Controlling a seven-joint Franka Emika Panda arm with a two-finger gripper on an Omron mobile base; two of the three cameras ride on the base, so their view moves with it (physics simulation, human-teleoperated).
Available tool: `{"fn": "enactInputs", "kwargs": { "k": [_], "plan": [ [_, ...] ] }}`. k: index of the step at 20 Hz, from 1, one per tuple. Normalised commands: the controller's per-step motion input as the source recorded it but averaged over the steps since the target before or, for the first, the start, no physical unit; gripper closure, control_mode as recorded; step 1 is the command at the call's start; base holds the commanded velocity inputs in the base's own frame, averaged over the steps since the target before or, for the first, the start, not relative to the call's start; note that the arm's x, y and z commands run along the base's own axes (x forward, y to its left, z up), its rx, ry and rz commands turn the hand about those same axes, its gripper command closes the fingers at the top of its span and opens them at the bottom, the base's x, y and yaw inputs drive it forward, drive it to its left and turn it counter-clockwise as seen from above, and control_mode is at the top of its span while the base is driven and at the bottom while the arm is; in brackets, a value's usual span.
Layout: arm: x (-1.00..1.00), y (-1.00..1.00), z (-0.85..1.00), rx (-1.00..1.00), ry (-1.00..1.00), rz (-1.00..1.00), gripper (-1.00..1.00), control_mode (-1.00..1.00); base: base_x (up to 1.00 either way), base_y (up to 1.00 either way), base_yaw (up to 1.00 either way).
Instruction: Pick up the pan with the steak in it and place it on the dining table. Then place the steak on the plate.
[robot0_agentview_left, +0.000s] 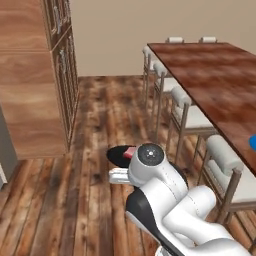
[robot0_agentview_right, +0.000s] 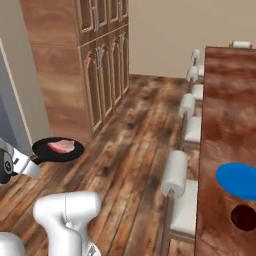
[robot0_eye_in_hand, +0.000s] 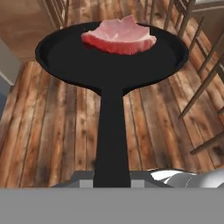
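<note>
The black pan (robot0_eye_in_hand: 70, 57) hangs in the air above the wooden floor, its straight handle (robot0_eye_in_hand: 111, 140) running down into my gripper (robot0_eye_in_hand: 112, 181), which is shut on it. The pinkish-red steak (robot0_eye_in_hand: 119, 36) lies at the pan's far side. From the base, the pan (robot0_agentview_right: 50, 156) with the steak (robot0_agentview_right: 61, 146) shows beyond my gripper's hand (robot0_agentview_right: 22, 164), and the pan (robot0_agentview_left: 117, 156) peeks out behind my arm's joint. The dining table (robot0_agentview_right: 225, 100) (robot0_agentview_left: 215, 80) stands to the right. The blue plate (robot0_agentview_right: 239, 180) (robot0_agentview_left: 252, 142) sits on its near part.
White-cushioned chairs (robot0_agentview_right: 177, 172) (robot0_agentview_left: 190, 112) line the table's near side, between me and the plate. A small dark red mug (robot0_agentview_right: 244, 217) stands just in front of the plate. Tall wooden cabinets (robot0_agentview_right: 97, 65) (robot0_agentview_left: 37, 75) stand on the left, with open floor between.
</note>
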Motion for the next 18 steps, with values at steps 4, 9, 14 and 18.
{"fn": "enactInputs", "kwargs": {
  "k": [4, 9, 14, 18],
  "plan": [
    [0.0, 0.0, 0.0, 0.0, 0.0, 0.0, 1.0, 1.0, 1.0, 0.35, -0.02],
    [0.0, 0.0, 0.0, 0.0, 0.0, 0.0, 1.0, 1.0, 1.0, 0.48, 0.0],
    [0.0, 0.0, 0.0, 0.0, 0.0, 0.0, 1.0, 1.0, 0.99, 0.34, 0.0],
    [0.0, 0.0, 0.0, 0.0, 0.0, 0.0, 1.0, 1.0, 0.64, 0.0, -0.17]
  ]
}}
